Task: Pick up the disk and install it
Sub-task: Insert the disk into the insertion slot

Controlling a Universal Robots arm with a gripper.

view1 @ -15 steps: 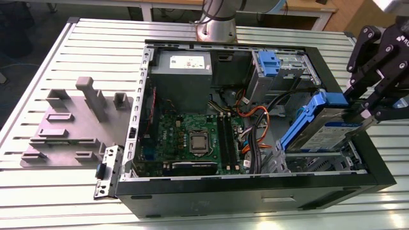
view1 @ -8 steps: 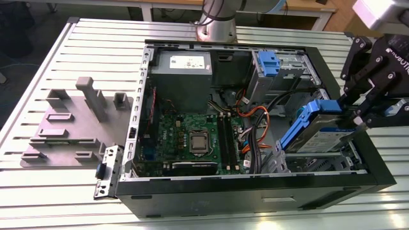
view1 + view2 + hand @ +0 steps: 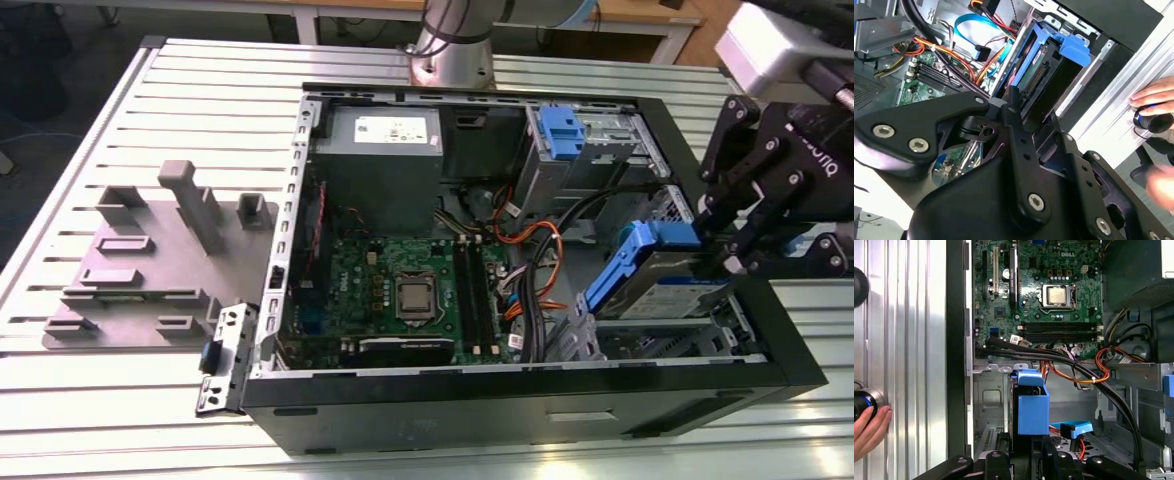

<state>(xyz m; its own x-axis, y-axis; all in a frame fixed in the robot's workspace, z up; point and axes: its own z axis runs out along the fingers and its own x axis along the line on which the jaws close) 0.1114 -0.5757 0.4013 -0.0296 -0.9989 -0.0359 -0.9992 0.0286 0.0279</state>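
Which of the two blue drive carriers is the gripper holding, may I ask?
The tilted one around the disk, at the gripper; the other carrier sits apart in another bay.

Silver-grey disk (image 3: 674,295) in bright blue frame (image 3: 638,262). Black gripper (image 3: 731,262). Green motherboard (image 3: 400,290), black case (image 3: 534,405), orange and black cables (image 3: 530,237). Grey power-supply box (image 3: 378,168), white sticker (image 3: 396,128). 1 more blue bracket (image 3: 561,130). Pale silver table (image 3: 120,425), ribbed stripes. Plain grey fixture (image 3: 147,265). Black knob (image 3: 860,404), blue ring.

Your gripper (image 3: 730,252) grips the disk (image 3: 663,288), tilted in its blue carrier (image 3: 623,268), at 3 o'clock of the open computer case (image 3: 534,402); the grey fixture plate (image 3: 147,270) lies outside it at 9 o'clock.
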